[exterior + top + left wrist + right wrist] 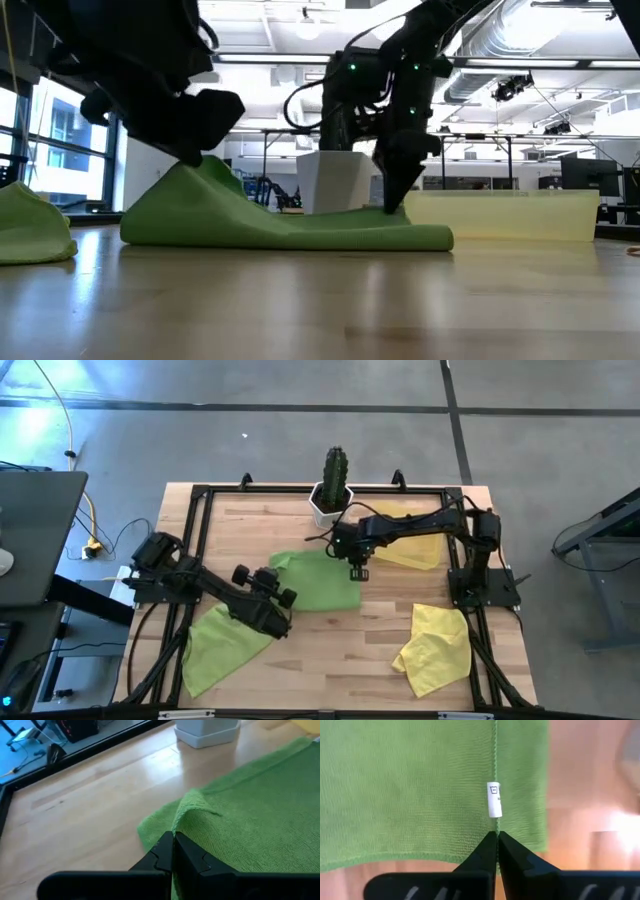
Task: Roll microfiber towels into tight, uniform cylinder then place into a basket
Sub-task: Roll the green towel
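Lime-green microfiber towel (322, 582) lies mid-table, in front of the cactus pot (329, 503). Right gripper (358, 572) is pinched closed on its hem beside the care label (493, 799); left gripper (266, 582) is clamped on the opposite corner, lifting it. Judgement: both ends are held to tension the cloth for rolling. Basket (412, 548) sits just beyond.

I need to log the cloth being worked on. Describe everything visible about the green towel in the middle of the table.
The middle green towel is a thin lime-green microfiber cloth with a stitched hem and a small white care tag. It lies mostly flat on the wooden table, in front of the white cactus pot. The left gripper pinches its raised, bunched left edge with shut fingers; the right gripper is shut on its right edge beside the tag.
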Robot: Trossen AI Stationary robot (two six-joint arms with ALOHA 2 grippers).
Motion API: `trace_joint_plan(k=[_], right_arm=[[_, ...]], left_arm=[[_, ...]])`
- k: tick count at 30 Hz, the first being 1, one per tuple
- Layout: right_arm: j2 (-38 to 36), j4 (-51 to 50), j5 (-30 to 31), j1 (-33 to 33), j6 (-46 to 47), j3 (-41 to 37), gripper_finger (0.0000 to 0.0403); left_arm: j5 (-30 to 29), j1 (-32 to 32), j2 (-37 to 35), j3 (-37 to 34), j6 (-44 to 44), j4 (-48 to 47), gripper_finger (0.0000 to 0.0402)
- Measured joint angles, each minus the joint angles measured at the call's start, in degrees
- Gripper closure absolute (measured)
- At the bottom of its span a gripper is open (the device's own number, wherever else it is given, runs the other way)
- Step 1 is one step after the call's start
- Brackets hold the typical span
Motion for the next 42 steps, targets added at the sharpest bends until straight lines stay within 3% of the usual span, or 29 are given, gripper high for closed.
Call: trace_joint_plan(k=[18,23,28,35,42], right_arm=[[1.2,2.6,5.25,-0.72,-0.02,0.0,0.0402],[1.2,2.5,5.73,-0.92,0.0,0.0,0.0402],[1.2,2.98,10.54,-1.01,0.44,0.0,0.0402],[1.2,4.07,10.21,-1.01,0.59,-0.02,0.0401],[1.21,3.56,10.23,-0.99,0.55,-0.04,0.033]], left_arm=[[-2.6,5.29,0.0,0.02,3.08,-1.66,0.04],[-4.59,5.37,0.0,0.02,3.05,-1.44,0.04],[-6.68,5.37,0.0,0.02,3.02,-1.26,0.04],[-6.88,5.37,0.0,0.02,4.36,-0.71,0.04],[-6.78,5.37,0.0,0.02,5.1,-0.67,0.04]])
